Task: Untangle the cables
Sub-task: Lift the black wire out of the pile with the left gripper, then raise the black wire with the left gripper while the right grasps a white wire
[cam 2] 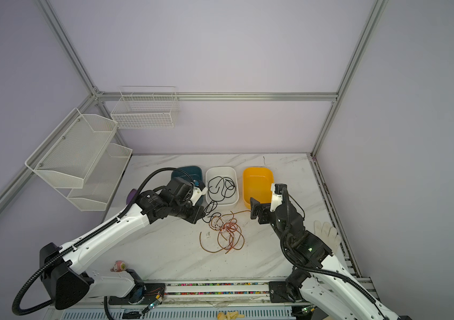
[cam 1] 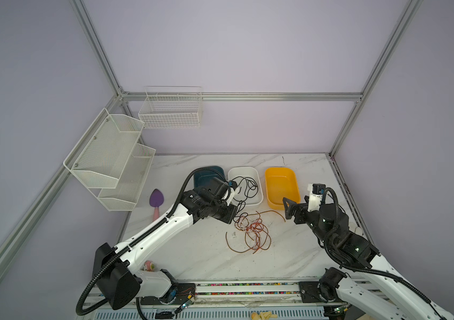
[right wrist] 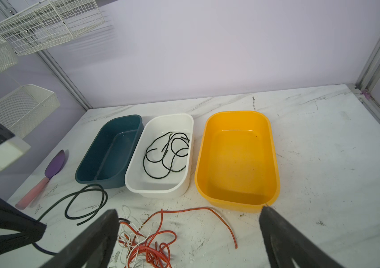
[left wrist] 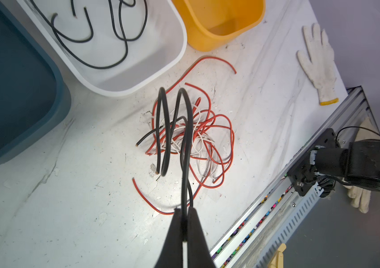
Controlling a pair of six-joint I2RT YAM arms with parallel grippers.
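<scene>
The left fingers (left wrist: 177, 232) are clamped on a black cable (left wrist: 185, 120), gripping it where a single strand runs between the tips. From the tips this cable runs out in several loops across the remaining pile (left wrist: 209, 139) of red and white cables, which lies on the bench (left wrist: 68, 208) just in front of the white bin (left wrist: 161, 72). Whether the black loops are still threaded through the pile cannot be determined. In both top views the pile (cam 1: 253, 231) (cam 2: 227, 231) sits between the two arms, near the middle of the bench, with one red strand trailing toward the yellow bin (cam 1: 271, 203). A second black cable (right wrist: 168, 154) lies coiled inside the white bin (right wrist: 161, 192), apart from the pile. The white bin stands between the dark teal bin (right wrist: 87, 178) and the yellow bin (right wrist: 230, 204), all three in a row. The right fingers (right wrist: 96, 232) are spread wide and hold nothing; they hang above the bench in front of the yellow bin, beside the pile and clear of it. A white glove (left wrist: 318, 60) lies at the bench edge, and a purple spatula (right wrist: 55, 162) lies beside the teal bin.
</scene>
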